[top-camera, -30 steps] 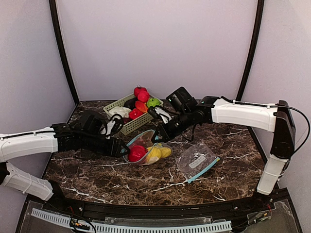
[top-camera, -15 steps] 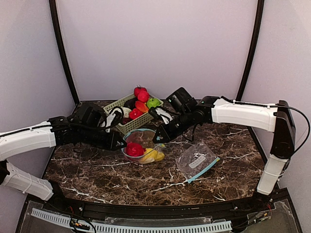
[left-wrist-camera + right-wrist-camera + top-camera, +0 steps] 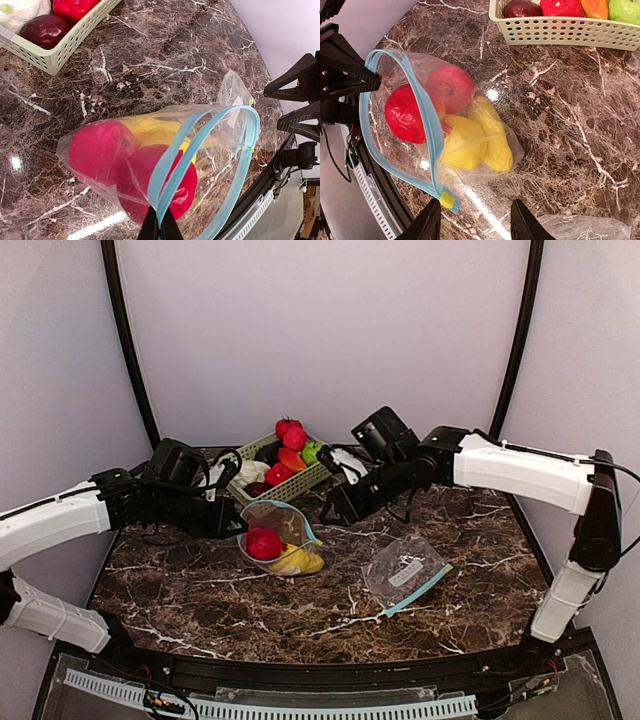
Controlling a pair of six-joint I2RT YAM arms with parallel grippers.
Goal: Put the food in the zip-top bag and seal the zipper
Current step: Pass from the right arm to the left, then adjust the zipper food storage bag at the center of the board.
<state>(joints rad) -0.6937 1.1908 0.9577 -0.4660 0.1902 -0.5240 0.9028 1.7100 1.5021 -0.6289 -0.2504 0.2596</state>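
The zip-top bag (image 3: 285, 530) hangs open, with a blue zipper rim (image 3: 200, 142) and a yellow end tab (image 3: 446, 200). Inside it lies food: two red pieces (image 3: 97, 150) and two yellow pieces (image 3: 465, 142). My left gripper (image 3: 160, 229) is shut on the blue zipper rim at the bag's left side and holds that edge up. The right gripper (image 3: 475, 225) stands open just right of the bag, with only bare table between its fingers. More food (image 3: 290, 455), red, orange, green and dark purple, sits in the basket behind.
The pale green slatted basket (image 3: 570, 32) stands at the back centre of the marble table (image 3: 200, 590). A second, empty zip-top bag (image 3: 405, 570) lies flat at the right front. Both arms reach inward from the sides.
My left gripper closed on the bag's zipper rim and drew the bag back and to the left. The right gripper let go of the rim, opened and pulled away.
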